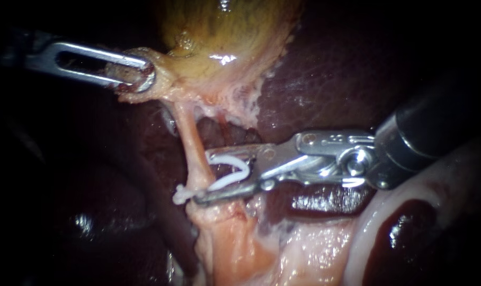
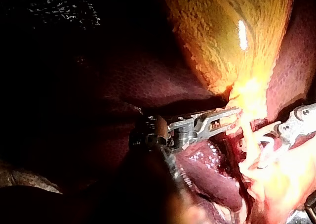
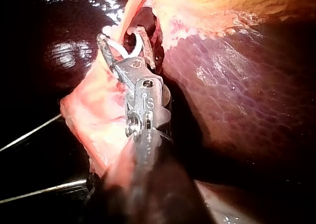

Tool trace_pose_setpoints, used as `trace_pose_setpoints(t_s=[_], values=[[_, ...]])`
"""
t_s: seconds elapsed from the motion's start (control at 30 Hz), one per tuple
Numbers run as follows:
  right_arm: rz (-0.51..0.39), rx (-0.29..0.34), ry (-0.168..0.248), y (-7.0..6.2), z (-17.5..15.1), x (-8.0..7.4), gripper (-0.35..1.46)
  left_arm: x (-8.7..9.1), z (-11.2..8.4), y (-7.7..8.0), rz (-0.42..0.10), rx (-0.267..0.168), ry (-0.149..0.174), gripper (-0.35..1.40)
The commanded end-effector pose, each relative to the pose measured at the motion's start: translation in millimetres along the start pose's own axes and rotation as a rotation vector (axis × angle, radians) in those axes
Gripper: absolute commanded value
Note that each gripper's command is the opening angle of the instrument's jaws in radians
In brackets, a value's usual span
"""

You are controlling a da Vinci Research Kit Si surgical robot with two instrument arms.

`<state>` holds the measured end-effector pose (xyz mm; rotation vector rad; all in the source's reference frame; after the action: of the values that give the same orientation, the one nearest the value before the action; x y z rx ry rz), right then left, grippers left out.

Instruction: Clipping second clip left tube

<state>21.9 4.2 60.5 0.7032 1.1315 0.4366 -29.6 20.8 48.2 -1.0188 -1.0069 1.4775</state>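
The yellow gallbladder (image 1: pixel 224 32) lies at the top, and my left instrument (image 1: pixel 141 74) is shut on the pale tissue at its neck, holding it leftwards. From there the thin pink left tube (image 1: pixel 190 137) runs down. My right instrument (image 1: pixel 201 178) reaches it from the right, its jaws standing apart and holding an open white clip (image 1: pixel 231 170). The jaw tips sit at the tube, one above the other. A second white clip end (image 1: pixel 180 196) pokes out at the tube's left side beside the lower jaw tip. In the right wrist view the clip (image 3: pixel 118 48) shows between the jaws.
Dark red liver (image 1: pixel 330 74) surrounds the field. Pale fatty tissue (image 1: pixel 235 243) spreads below the tube, with a thick whitish fold (image 1: pixel 367 228) at the lower right. A dark strand (image 1: pixel 166 217) runs left of the tube's base.
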Motion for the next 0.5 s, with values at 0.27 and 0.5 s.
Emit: trace_pose_setpoints(t_s=[0.27, 0.5], values=[[0.010, 0.037, 0.013, 0.1, 2.4, 0.8, 0.47, 0.0, 0.1, 0.0, 0.000, 0.001, 0.001, -0.35], [0.021, 0.084, 0.051, -1.3, 3.0, 1.1, 0.49, 0.0, 0.0, 0.0, 0.000, 0.000, 0.000, -0.35]])
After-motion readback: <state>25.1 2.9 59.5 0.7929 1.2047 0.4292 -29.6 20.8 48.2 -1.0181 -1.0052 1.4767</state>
